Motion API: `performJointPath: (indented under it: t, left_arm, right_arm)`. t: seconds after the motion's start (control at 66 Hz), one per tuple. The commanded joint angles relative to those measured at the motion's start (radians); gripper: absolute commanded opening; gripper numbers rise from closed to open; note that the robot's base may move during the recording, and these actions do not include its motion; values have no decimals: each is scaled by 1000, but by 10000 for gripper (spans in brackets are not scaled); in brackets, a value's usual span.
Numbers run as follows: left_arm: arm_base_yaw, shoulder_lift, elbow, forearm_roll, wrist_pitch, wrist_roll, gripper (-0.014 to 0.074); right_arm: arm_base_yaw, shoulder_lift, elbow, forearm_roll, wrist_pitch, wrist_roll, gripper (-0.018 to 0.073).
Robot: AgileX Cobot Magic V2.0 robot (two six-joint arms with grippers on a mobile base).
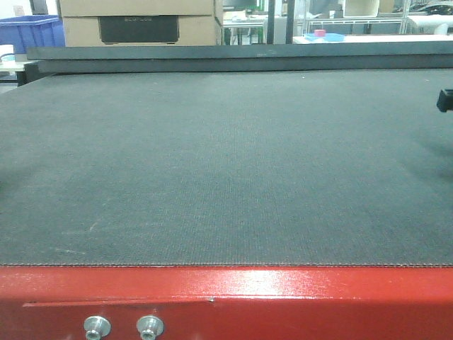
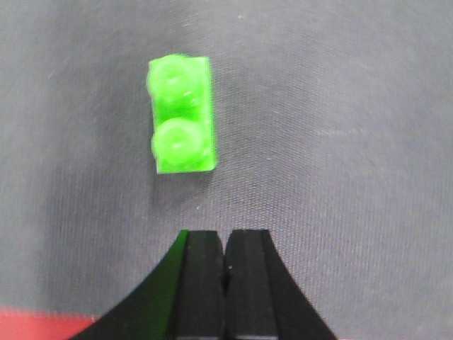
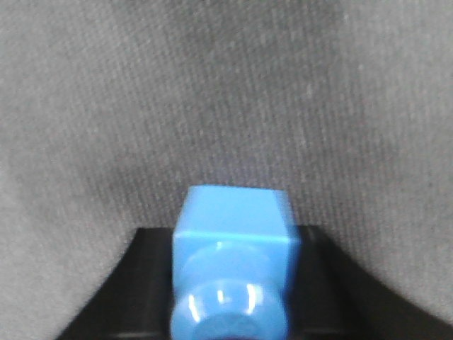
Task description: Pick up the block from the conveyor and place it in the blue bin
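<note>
The conveyor (image 1: pixel 226 163) is a wide dark grey woven belt with a glossy red frame (image 1: pixel 226 297) at its near edge. In the left wrist view a bright green two-stud block (image 2: pixel 182 124) lies on the belt ahead of my left gripper (image 2: pixel 225 244). The left jaws are closed together with nothing between them. In the right wrist view my right gripper (image 3: pixel 233 241) is shut on a blue block (image 3: pixel 232 262), held above the belt. A black part of the right arm (image 1: pixel 444 100) shows at the right edge of the front view.
A blue bin (image 1: pixel 30 34) stands at the far left behind the belt. Cardboard boxes (image 1: pixel 138 21) stand behind the far edge. Silver bolts (image 1: pixel 124 327) sit in the red frame. A red strip of frame (image 2: pixel 42 326) shows at the bottom left of the left wrist view.
</note>
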State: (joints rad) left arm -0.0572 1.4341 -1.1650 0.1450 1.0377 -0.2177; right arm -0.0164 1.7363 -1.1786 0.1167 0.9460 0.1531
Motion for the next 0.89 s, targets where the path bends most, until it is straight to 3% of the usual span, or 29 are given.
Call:
performJointPath:
  t: [0.0, 0.015, 0.182, 0.364, 0.425, 0.561, 0.652, 0.728, 0.879]
  left_arm:
    - [4, -7, -37, 58, 39, -122, -111]
    - [4, -7, -41, 61, 44, -127, -111]
    - [4, 2, -122, 69, 97, -127, -111]
    - [70, 68, -155, 29, 99, -127, -97]
    - [92, 103, -155, 18, 101, -125, -31]
    - [93, 168, -155, 13, 46, -54, 267]
    - [84, 206, -155, -45, -7, 7, 415]
    - [75, 241, -155, -82, -35, 39, 449]
    - [80, 333, -155, -79, -76, 36, 402]
  right_arm:
    - [0, -40, -8, -7, -17, -1, -133]
    - [0, -47, -8, -9, -17, -1, -171]
    - [1, -143, -8, -9, 25, -3, -162]
    - [16, -253, -8, -6, 44, -19, -162]
    - [19, -273, -8, -6, 40, -28, -162]
    - [19, -279, -6, -6, 33, -47, -162]
    - [19, -273, -6, -6, 17, -47, -162]
    - [19, -265, -6, -6, 13, -47, -162]
    - [19, -254, -6, -6, 13, -47, -162]
